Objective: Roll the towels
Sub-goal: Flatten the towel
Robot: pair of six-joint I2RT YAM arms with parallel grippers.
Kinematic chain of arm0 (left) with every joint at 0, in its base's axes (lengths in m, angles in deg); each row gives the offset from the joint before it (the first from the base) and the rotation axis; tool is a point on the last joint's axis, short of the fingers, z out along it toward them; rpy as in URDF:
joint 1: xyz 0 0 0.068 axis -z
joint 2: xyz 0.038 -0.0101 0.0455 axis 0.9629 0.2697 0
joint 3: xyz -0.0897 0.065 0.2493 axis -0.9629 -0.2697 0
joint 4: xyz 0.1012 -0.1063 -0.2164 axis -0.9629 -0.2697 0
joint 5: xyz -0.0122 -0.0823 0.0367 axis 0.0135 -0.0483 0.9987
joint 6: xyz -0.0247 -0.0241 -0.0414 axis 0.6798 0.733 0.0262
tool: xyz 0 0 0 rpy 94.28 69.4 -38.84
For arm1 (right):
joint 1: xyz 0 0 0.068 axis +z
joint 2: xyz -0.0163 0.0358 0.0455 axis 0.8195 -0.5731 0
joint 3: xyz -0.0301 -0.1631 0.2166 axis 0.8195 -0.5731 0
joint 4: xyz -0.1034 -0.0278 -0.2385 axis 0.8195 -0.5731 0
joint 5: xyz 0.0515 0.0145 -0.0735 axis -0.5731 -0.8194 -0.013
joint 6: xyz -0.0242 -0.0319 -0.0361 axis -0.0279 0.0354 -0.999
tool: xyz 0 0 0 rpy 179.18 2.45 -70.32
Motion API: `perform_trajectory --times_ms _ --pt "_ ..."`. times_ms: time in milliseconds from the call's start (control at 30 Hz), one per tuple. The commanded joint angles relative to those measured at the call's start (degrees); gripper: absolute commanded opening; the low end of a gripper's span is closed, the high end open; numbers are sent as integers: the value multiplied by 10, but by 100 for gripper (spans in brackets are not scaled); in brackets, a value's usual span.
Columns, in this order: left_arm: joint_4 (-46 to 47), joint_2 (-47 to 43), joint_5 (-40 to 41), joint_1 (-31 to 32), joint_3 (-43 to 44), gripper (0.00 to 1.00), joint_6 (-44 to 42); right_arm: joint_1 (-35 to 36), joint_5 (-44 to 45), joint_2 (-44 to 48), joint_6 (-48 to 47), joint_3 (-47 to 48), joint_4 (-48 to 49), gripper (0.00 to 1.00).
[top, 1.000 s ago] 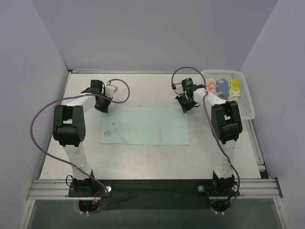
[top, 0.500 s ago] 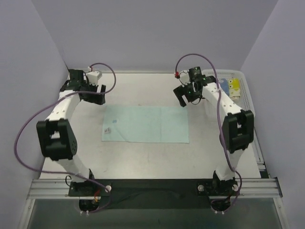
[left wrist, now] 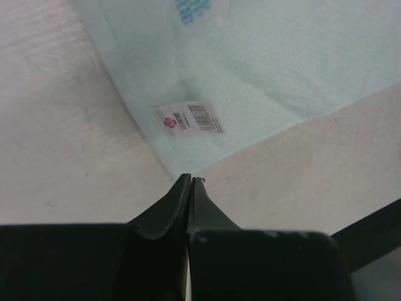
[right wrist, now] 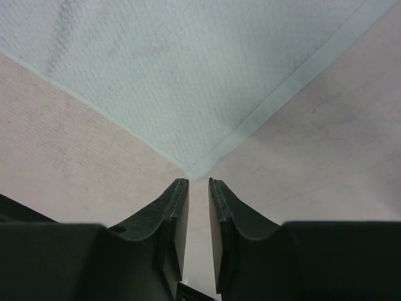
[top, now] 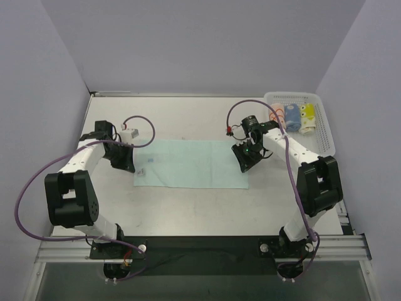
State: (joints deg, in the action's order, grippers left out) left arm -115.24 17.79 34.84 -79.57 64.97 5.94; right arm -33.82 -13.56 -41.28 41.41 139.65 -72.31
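We're counting three rolled towels (top: pixel 291 115) in the basket (top: pixel 324 142) at 2 o'clock; mint towel (top: pixel 191 164) lying flat mid-table, rolling not begun; left gripper (left wrist: pixel 189 182) pinched together at its 8 o'clock corner, right gripper (right wrist: pixel 198 185) slightly parted at 4 o'clock

Closed fingers (left wrist: pixel 168 212) hover above a corner of the mint towel (left wrist: pixel 282 56), near its tag (left wrist: pixel 190 118).

I've got a white slotted basket (top: pixel 324 143) at the far right corner of the worktop (top: pixel 188 207), lying lengthwise along its right edge.
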Motion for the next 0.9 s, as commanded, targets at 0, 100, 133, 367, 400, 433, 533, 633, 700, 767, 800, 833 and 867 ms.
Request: perform_trajectory --times_ms 0,100,133,367,400,433,533,633,700,767,800,833,867 --pt "-24 9 8 17 -17 5 -3 5 -7 -15 39 -12 -21 19" --pt "-24 36 9 34 -26 2 9 6 3 -38 49 -20 -17 13" --pt "-23 50 14 45 -24 0 13 5 5 -42 55 -21 -16 11" --pt "-20 91 58 69 -6 0 31 11 21 -73 66 -31 -9 8" --pt "-21 95 66 70 -7 0 30 11 22 -74 66 -32 -9 8" --pt "-24 101 69 69 -6 0 27 13 23 -76 67 -34 -9 7" --pt "-28 112 74 71 -7 0 19 16 31 -81 66 -43 -7 7" --pt "-30 131 92 73 -3 0 17 18 43 -100 63 -47 -5 8" --pt "-33 141 105 75 -1 0 15 19 52 -112 60 -47 -5 7" --pt "-37 155 134 75 -4 0 12 21 68 -123 59 -47 -7 7" --pt "-39 158 152 74 -6 0 9 22 73 -130 58 -46 -7 7" --pt "-39 157 161 74 -9 0 7 22 79 -132 55 -44 -10 7" --pt "-39 156 171 73 -17 0 4 25 91 -134 52 -44 -11 7"
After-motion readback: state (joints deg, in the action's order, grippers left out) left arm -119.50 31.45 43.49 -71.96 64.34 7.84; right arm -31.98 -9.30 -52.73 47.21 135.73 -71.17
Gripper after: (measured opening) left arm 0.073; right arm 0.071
